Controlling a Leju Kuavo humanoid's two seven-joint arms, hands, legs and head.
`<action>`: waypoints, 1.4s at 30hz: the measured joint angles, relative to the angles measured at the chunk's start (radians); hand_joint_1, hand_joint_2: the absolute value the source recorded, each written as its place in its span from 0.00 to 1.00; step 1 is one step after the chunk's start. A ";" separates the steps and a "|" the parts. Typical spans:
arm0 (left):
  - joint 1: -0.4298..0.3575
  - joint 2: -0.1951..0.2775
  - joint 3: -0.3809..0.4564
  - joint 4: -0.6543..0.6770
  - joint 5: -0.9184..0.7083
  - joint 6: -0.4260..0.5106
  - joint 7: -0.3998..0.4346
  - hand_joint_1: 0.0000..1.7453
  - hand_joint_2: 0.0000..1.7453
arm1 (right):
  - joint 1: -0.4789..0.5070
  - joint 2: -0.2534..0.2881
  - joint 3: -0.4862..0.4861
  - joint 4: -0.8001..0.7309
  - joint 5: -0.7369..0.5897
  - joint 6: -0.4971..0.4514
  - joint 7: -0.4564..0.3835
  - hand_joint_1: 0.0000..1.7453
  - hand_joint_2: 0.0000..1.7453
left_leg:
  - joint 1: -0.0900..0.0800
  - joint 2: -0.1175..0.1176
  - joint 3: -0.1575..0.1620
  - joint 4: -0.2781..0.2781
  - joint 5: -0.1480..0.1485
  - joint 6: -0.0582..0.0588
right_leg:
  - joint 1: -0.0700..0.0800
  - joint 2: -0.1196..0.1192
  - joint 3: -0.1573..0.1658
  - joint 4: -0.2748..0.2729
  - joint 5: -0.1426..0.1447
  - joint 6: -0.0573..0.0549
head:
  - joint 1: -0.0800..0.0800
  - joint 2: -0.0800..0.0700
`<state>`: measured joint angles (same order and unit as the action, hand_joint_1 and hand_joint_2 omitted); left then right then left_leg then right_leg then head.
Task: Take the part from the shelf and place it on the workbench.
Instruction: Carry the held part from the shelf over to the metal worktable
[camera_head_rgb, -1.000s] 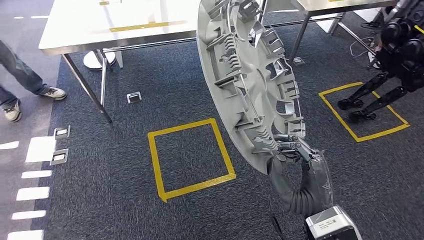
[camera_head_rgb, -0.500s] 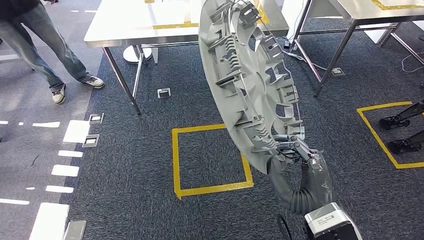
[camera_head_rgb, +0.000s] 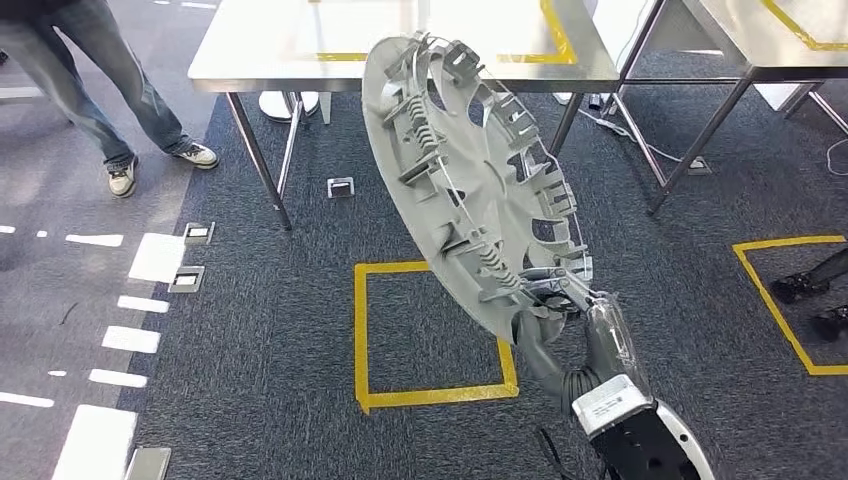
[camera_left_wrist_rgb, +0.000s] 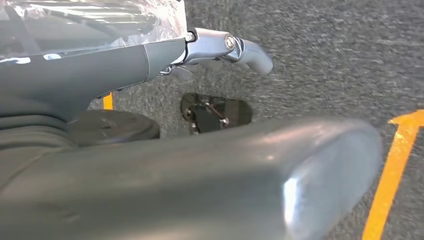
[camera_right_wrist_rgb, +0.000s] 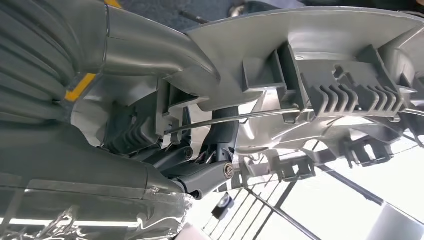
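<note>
- Part (camera_head_rgb: 470, 180): I see a large grey round disc with ribbed clips, tilted on edge before the counter (camera_head_rgb: 400, 62).
- My right robot hand (camera_head_rgb: 570, 310) grips its lower rim.
- Left robot hand (camera_left_wrist_rgb: 220, 47): fingers extended, holding nothing.

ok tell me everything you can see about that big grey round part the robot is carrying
The grey wheel-cover-like part is a large disc of matte grey plastic, as it looks. Its ribbed inner face is toward the camera, with clips, tabs and cut-out windows around the rim and a thin wire ring running through them. It is held off the floor, tilted on edge, in front of the steel workbench. The right hand grips its lower rim; nothing else touches it.
</note>
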<state>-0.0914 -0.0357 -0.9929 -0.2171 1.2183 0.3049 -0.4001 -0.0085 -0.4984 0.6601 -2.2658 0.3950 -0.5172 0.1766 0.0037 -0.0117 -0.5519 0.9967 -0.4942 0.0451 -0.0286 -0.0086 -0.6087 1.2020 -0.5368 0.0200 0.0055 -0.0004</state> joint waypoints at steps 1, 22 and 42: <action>0.000 -0.001 -0.001 0.000 -0.003 -0.001 0.003 0.00 0.00 | -0.005 0.000 0.004 0.006 0.002 0.009 0.014 1.00 1.00 | 0.000 -0.002 0.012 -0.002 -0.010 0.002 | 0.000 0.000 -0.046 0.047 -0.023 0.002 | 0.005 0.000; 0.004 -0.007 -0.027 0.000 -0.011 -0.016 0.035 0.00 0.00 | -0.091 0.060 0.072 0.179 -0.027 0.024 0.075 1.00 1.00 | 0.003 -0.004 -0.070 0.119 -0.108 -0.053 | 0.009 0.014 0.096 -0.198 0.010 -0.041 | -0.009 0.000; 0.004 -0.010 -0.045 0.000 -0.010 -0.005 0.046 0.00 0.00 | -0.032 0.054 0.062 0.204 -0.061 -0.057 0.083 1.00 1.00 | -0.014 -0.013 0.114 0.019 -0.095 -0.022 | 0.030 0.016 -0.088 -0.177 0.155 -0.041 | 0.034 0.000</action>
<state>-0.0875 -0.0454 -1.0374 -0.2173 1.2084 0.3000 -0.3541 -0.0404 -0.4439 0.7218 -2.0623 0.3345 -0.5739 0.2594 -0.0104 -0.0249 -0.4379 1.0156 -0.5890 0.0230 0.0017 0.0075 -0.6966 1.0251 -0.3822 -0.0210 0.0391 -0.0004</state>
